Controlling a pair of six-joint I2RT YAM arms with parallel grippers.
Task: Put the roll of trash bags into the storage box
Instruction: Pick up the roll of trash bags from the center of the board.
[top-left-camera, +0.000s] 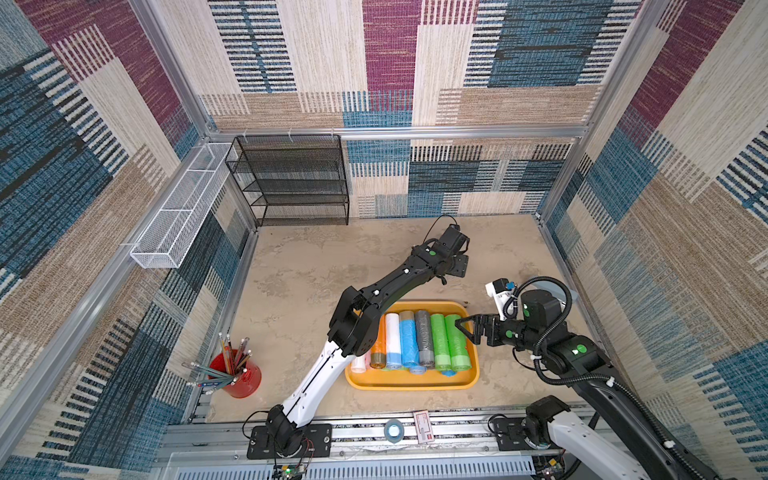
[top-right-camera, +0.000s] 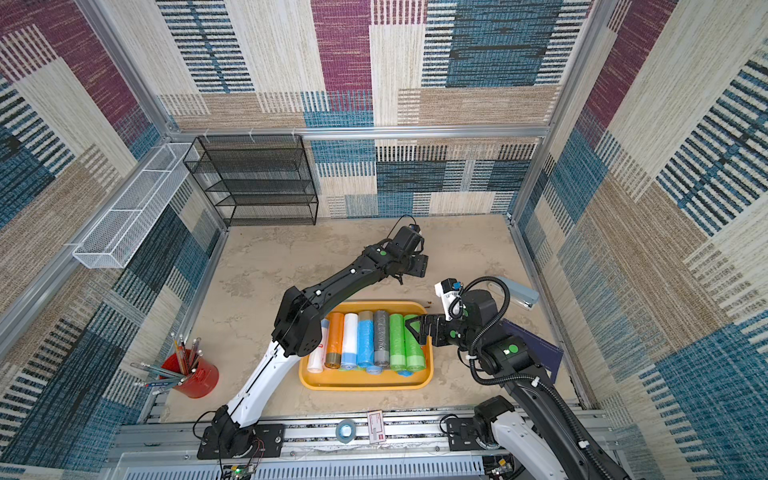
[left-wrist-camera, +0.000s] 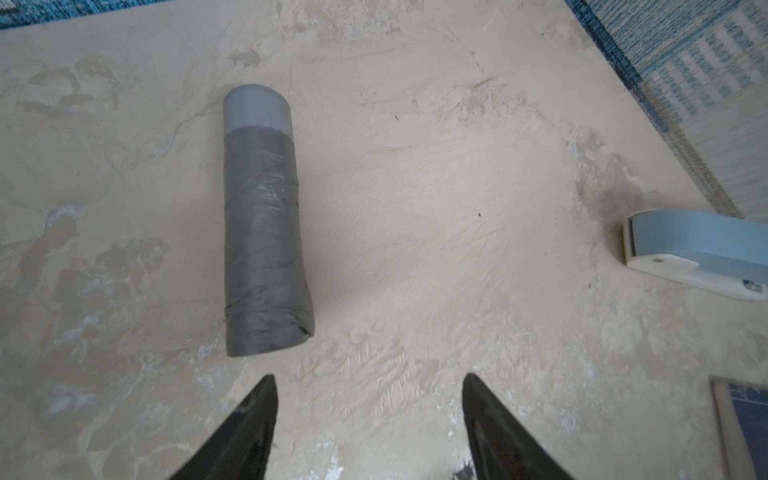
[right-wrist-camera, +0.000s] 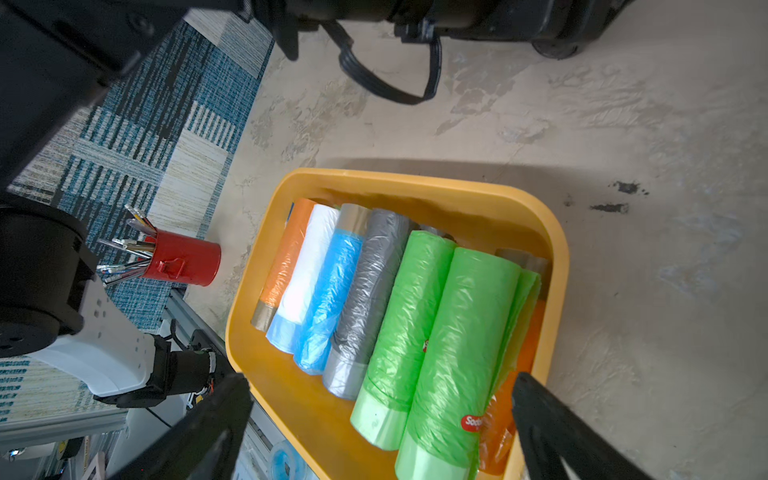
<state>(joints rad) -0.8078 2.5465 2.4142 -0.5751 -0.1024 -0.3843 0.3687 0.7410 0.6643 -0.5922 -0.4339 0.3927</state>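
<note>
A grey roll of trash bags (left-wrist-camera: 264, 224) lies flat on the beige table in the left wrist view. My left gripper (left-wrist-camera: 369, 375) hangs open above the bare table, just short of the roll's near end and off to one side. In both top views the left wrist (top-left-camera: 457, 266) hides this roll. The storage box (top-left-camera: 399, 384), a yellow-orange tray, holds several rolls side by side: orange, white, blue, grey and two green (right-wrist-camera: 449, 332). My right gripper (top-left-camera: 465, 330) is open over the tray's right side, above the green rolls, with nothing held.
A pale blue stapler (left-wrist-camera: 698, 253) and a dark blue notebook (top-right-camera: 536, 345) lie by the right wall. A red cup of pencils (top-left-camera: 237, 376) stands front left. A black mesh rack (top-left-camera: 291, 183) and a white wire basket (top-left-camera: 178, 216) are at the back left.
</note>
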